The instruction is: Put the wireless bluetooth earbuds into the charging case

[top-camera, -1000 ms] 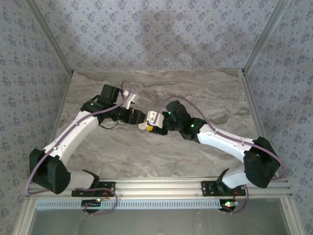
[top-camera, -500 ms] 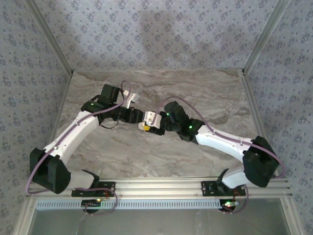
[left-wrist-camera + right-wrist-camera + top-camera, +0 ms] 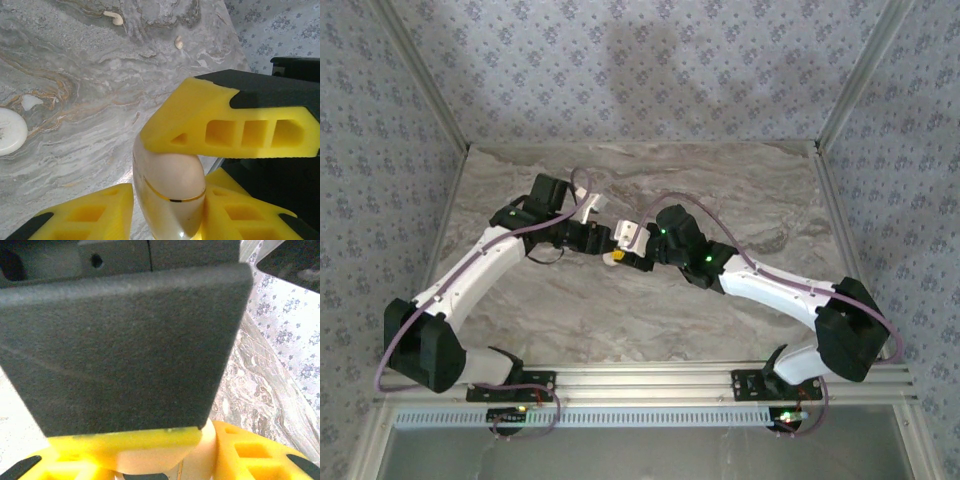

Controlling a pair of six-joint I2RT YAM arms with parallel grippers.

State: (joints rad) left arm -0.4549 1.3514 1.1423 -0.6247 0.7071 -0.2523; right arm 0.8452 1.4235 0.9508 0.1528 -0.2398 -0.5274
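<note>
Case [image 3: 172, 192], held at mid-bench where the two arms meet: a rounded, egg-like shell, pinkish-tan and glossy, paler along its left flank, with one thin gold line running across it. The left fingers [image 3: 85, 215] are closing on it, one at each flank. One of the right fingers [image 3: 225, 125] lies across its top. In the right wrist view the right fingers flank the same tan shell and appear closed on it, though a dark matt slab [image 3: 125, 350] in front hides most of the contact. Two earbuds [image 3: 114, 18] lie loose on the bench [image 3: 75, 75], well apart from the case. They are tiny white curved bits, the second earbud [image 3: 178, 42] nearer the wall [image 3: 280, 25]. One disc [image 3: 9, 131], white, flat and round, rests on the bench at the left edge of the left wrist view, cut off by the frame. Fingers: yellow blocks with rows of square hollow cells and black backs. Bench: smooth, grey stone pattern with brown veins. Two arms, left arm [image 3: 470, 270] and right arm [image 3: 770, 285], are built of white links and black joints. The wall carries a small floral print.
</note>
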